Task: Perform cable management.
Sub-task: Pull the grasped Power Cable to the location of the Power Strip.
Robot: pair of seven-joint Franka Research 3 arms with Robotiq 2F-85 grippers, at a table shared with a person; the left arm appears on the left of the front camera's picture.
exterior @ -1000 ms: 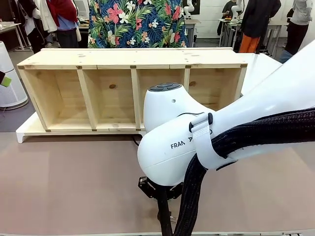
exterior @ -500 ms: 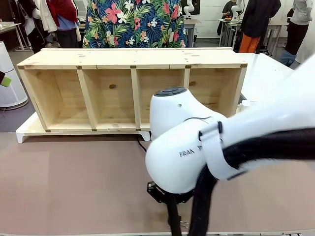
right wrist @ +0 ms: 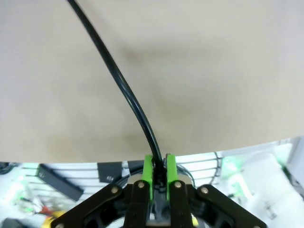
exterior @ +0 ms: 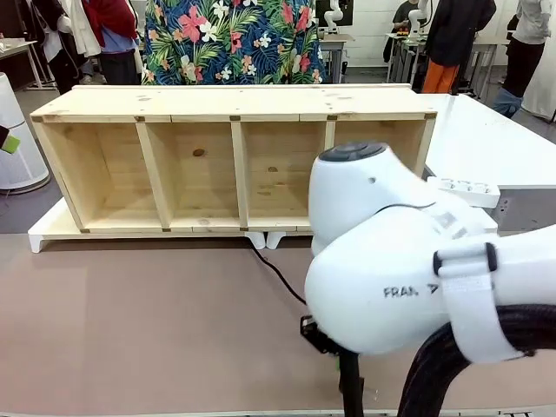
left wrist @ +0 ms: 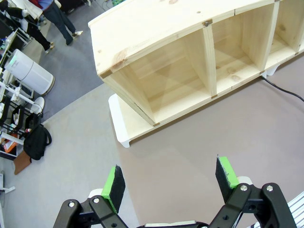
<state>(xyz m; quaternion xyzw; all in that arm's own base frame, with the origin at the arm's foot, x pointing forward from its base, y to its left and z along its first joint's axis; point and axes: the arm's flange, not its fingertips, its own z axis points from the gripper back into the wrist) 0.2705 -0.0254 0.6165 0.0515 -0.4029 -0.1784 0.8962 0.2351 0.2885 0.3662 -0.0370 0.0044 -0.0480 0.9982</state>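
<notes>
Right hand [right wrist: 158, 164] is clamped tight on the cable [right wrist: 121, 80], green pads [right wrist: 148, 171] pinched together on the black cord, low over the brown bench [right wrist: 213, 71]. From the pads the cord curves away across the bench top. From the front, the cable [exterior: 276, 269] comes out from under the front edge of the wooden shelf unit [exterior: 234, 104], near its middle, and crosses the bench [exterior: 130, 321] on a slant until it goes under the big white right arm [exterior: 391, 261], which blocks most of its hand. Black braided sleeve [exterior: 434, 365] is strapped along that arm.

Left hand [left wrist: 168, 178] hangs above the bench with fingers wide apart, nothing between the pads [left wrist: 113, 183], looking down on the shelf unit's [left wrist: 156, 28] end compartment. A bit of cable [left wrist: 285, 90] shows at that view's right edge.

White power strip [exterior: 469, 189] sits on the white table right of the shelf. A person in a floral shirt [exterior: 234, 39] stands behind the shelf.
</notes>
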